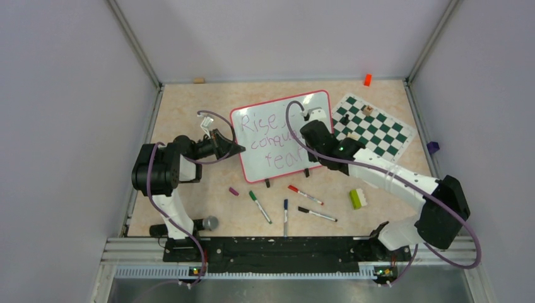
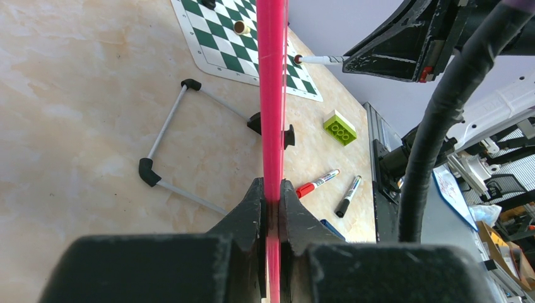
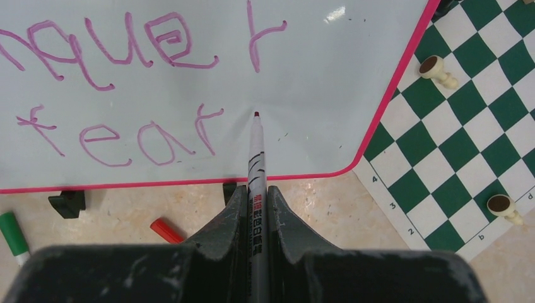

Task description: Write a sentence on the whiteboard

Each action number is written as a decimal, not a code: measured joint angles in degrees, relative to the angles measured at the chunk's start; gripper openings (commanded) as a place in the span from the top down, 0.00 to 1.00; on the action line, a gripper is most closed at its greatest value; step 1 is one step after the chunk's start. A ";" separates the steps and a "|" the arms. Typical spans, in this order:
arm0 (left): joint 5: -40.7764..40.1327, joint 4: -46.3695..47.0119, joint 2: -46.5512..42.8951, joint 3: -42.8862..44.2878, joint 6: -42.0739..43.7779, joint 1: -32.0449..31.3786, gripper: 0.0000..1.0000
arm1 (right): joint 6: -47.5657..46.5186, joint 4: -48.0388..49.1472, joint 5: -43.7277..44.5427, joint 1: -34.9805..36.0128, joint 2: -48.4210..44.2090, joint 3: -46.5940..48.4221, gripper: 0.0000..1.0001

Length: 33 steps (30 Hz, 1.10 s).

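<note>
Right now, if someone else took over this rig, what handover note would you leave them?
Left gripper: shut on the whiteboard, clamping its red-pink rim.
Right gripper: shut on a marker, with the tip at the board just right of "fear".
Done: the purple sentence reads "Rise, conquer fear" over three lines.
Left: probably whatever follows "fear" where the tip sits, then lifting the marker off and releasing the board.

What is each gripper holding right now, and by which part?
The left gripper clamps the whiteboard by its pink edge; the right gripper grips a marker by its barrel.
</note>
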 measured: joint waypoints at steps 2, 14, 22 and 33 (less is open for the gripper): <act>0.00 0.00 0.00 0.00 0.00 0.00 1.00 | 0.00 0.00 -0.02 -0.33 0.42 -0.02 1.00; 0.00 0.00 0.00 0.00 0.00 0.00 1.00 | -0.04 1.18 -1.09 -1.22 1.09 -0.37 1.00; 0.00 0.00 0.00 0.00 -0.04 0.00 1.00 | -0.48 1.62 -3.69 -1.22 2.67 -0.37 1.00; 0.02 0.02 0.00 0.00 -0.04 0.00 1.00 | -1.01 1.18 -6.32 -1.22 2.29 -3.19 1.00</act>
